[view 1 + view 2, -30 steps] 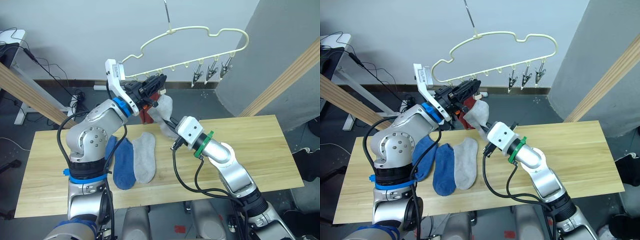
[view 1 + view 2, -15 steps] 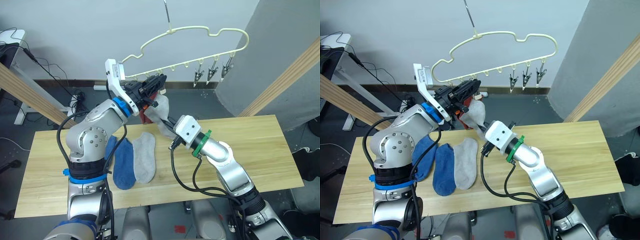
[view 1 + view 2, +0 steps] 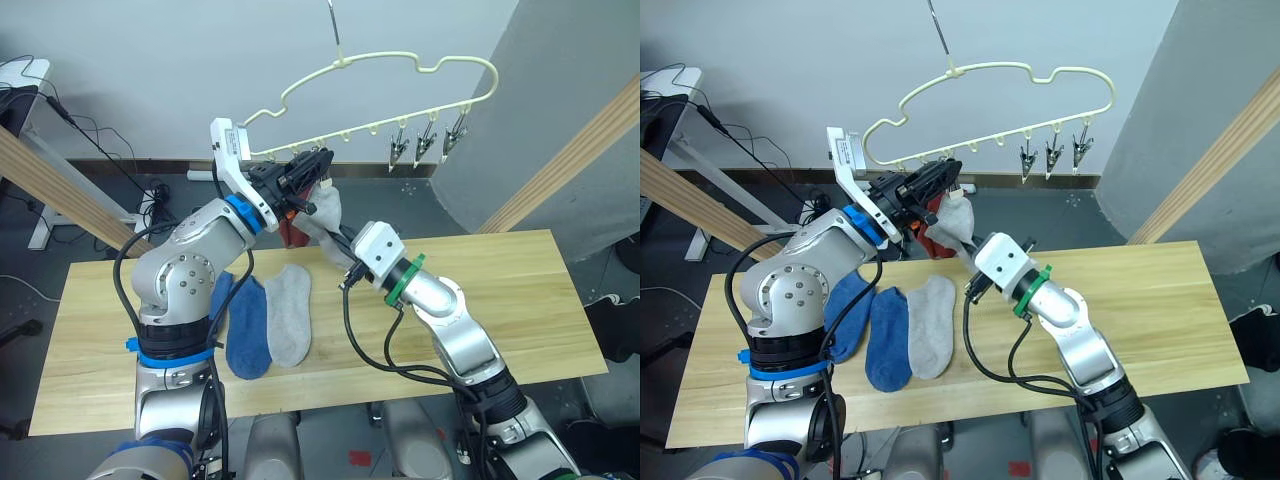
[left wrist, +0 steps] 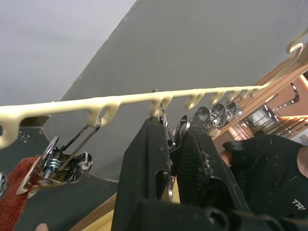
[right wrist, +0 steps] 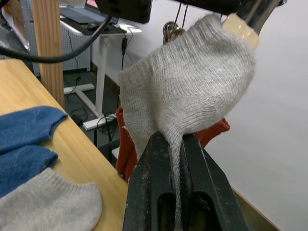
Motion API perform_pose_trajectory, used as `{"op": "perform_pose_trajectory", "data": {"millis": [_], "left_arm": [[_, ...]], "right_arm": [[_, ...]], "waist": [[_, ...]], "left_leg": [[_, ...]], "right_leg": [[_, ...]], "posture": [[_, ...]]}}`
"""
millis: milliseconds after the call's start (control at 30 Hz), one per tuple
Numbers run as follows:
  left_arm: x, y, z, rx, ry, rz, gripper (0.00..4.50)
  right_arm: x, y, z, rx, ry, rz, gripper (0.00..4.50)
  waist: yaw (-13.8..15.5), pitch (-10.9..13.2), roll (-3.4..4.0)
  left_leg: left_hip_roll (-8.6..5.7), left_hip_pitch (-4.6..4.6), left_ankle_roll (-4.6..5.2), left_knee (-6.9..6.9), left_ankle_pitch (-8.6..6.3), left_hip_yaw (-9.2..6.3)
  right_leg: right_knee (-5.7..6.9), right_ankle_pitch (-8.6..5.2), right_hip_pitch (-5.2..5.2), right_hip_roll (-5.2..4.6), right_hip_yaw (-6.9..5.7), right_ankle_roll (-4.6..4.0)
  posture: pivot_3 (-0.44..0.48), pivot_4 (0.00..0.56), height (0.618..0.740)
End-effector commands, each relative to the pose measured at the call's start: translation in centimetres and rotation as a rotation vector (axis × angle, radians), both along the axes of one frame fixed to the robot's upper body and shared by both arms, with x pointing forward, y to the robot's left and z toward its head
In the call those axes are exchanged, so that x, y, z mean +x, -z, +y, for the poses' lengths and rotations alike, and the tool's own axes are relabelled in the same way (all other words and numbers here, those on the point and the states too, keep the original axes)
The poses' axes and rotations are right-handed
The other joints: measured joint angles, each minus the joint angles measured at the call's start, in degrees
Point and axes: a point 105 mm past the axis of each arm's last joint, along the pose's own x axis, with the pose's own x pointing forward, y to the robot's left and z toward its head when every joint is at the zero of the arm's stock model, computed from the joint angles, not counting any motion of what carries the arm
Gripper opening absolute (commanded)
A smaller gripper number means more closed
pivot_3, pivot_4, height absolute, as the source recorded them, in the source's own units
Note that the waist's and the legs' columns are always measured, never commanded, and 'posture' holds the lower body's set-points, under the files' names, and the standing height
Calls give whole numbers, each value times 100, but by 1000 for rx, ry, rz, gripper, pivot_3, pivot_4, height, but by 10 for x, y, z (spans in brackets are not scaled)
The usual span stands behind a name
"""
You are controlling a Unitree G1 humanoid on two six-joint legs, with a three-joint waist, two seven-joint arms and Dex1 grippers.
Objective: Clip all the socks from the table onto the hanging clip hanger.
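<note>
We see our right gripper (image 5: 175, 159) clenched on a light grey sock (image 5: 192, 96), raised to the clip hanger (image 3: 400, 62) beyond the table's (image 3: 520, 290) far edge; our left gripper (image 4: 174, 149) pinches a clip (image 4: 169, 139) there; three socks (image 3: 262, 320) lie left on the table.

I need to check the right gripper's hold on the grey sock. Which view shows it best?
The right wrist view: the right gripper is shut on the grey sock, with knit pinched between its fingers. In both eye views the sock is partly hidden behind the two arms.
</note>
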Motion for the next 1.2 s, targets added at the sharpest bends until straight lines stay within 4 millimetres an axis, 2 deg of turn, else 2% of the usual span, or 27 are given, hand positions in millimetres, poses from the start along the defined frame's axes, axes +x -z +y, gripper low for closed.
{"op": "perform_pose_trajectory", "data": {"millis": [33,533,600,867,1200], "left_arm": [[-14,-23,-4,-4,29,-105,278],[-14,-20,-1,-9,28,-86,278],[-13,-21,1,-6,16,-87,1014],[-14,-17,6,22,18,-84,3462],[-20,2,22,165,-2,-96,3462]], "right_arm": [[-2,-14,2,25,-13,-60,0],[7,-17,3,13,-21,-82,0],[8,-17,3,12,-24,-83,0],[14,-21,10,7,-49,-93,0],[16,-15,17,-13,-75,-40,0]], "waist": [[0,0,0],[0,0,0],[1,0,0],[3,0,0],[5,0,1]], "left_leg": [[0,0,0,0,0,0],[0,0,0,0,0,1],[0,0,0,0,0,0],[0,0,0,1,0,0],[2,0,-1,0,0,1]], "right_leg": [[0,0,0,0,0,0],[1,0,0,0,0,-1],[1,1,0,0,-1,-2],[4,2,0,0,0,-3],[3,17,-2,0,-2,-29]], "posture": [[-160,370,740],[-146,366,740],[-144,364,740],[-129,360,740],[-115,357,740]]}}
